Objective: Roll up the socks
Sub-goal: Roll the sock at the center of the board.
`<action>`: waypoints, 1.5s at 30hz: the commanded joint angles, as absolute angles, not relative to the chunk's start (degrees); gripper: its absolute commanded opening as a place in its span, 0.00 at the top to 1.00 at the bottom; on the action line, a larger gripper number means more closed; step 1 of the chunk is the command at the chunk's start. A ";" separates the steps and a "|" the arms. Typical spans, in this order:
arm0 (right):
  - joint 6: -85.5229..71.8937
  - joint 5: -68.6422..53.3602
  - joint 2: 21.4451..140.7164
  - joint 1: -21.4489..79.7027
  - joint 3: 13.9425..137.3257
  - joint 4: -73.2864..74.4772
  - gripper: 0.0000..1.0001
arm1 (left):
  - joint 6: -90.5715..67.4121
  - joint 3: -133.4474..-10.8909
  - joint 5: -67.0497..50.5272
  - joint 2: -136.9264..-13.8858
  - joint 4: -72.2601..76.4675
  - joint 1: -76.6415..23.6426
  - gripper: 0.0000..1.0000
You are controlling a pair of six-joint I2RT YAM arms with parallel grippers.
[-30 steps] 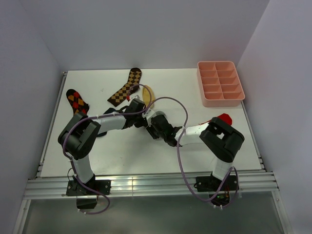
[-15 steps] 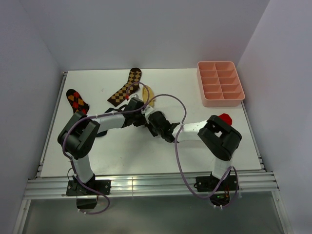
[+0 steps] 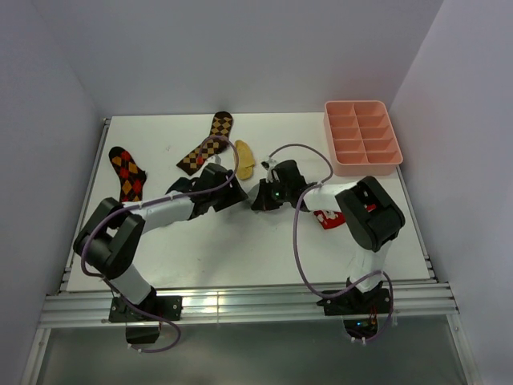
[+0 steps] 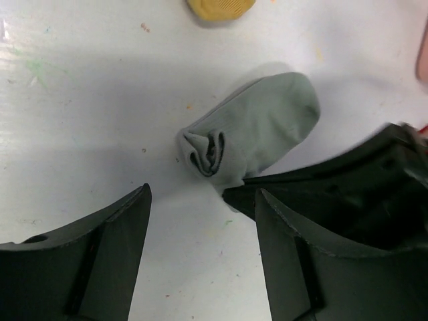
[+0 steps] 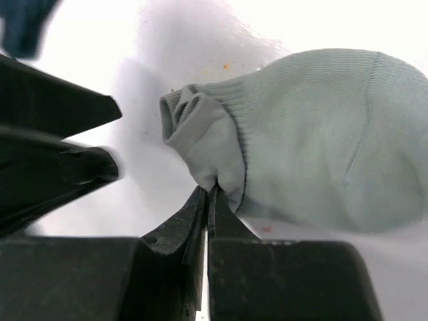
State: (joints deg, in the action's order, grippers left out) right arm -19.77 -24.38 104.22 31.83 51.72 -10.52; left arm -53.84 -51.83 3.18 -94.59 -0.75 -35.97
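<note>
The grey sock (image 4: 261, 127) lies on the white table, its cuff end rolled into a small coil (image 4: 206, 152). My right gripper (image 5: 208, 190) is shut on a fold of the grey sock (image 5: 314, 134) beside that coil. My left gripper (image 4: 200, 197) stands open just short of the coil, with only bare table between its fingers. In the top view the two grippers meet mid-table, left (image 3: 238, 195) and right (image 3: 260, 197), and hide the grey sock. The mustard yellow sock (image 3: 244, 156) lies just behind them. A dark navy patch (image 5: 23, 23) shows at the right wrist view's top left corner.
A brown checkered sock (image 3: 204, 144) and an orange-and-red argyle sock (image 3: 127, 172) lie at the back left. A red sock (image 3: 329, 216) lies under the right arm. A pink compartment tray (image 3: 362, 136) stands at the back right.
My left gripper has opened and let go of the sock, while my right gripper has shut on it. Both arms have shifted a little, and the red sock now shows.
</note>
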 commanded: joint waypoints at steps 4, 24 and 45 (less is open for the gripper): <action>-35.04 -43.84 111.26 26.55 50.10 -18.97 1.00 | -53.96 -49.92 0.88 -92.46 6.94 -35.77 0.33; -43.16 -51.59 118.56 20.65 51.94 -22.15 1.00 | -55.11 -50.89 -0.26 -101.07 12.39 -35.77 0.40; -31.66 -43.16 113.04 21.79 53.44 -11.43 0.94 | -55.29 -54.14 -0.61 -106.00 8.18 -36.21 1.00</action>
State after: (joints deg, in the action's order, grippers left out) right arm -38.83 -51.16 115.70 21.30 53.23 -18.17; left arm -56.66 -52.42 -0.27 -104.77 11.27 -35.90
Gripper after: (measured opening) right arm 0.047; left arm 0.031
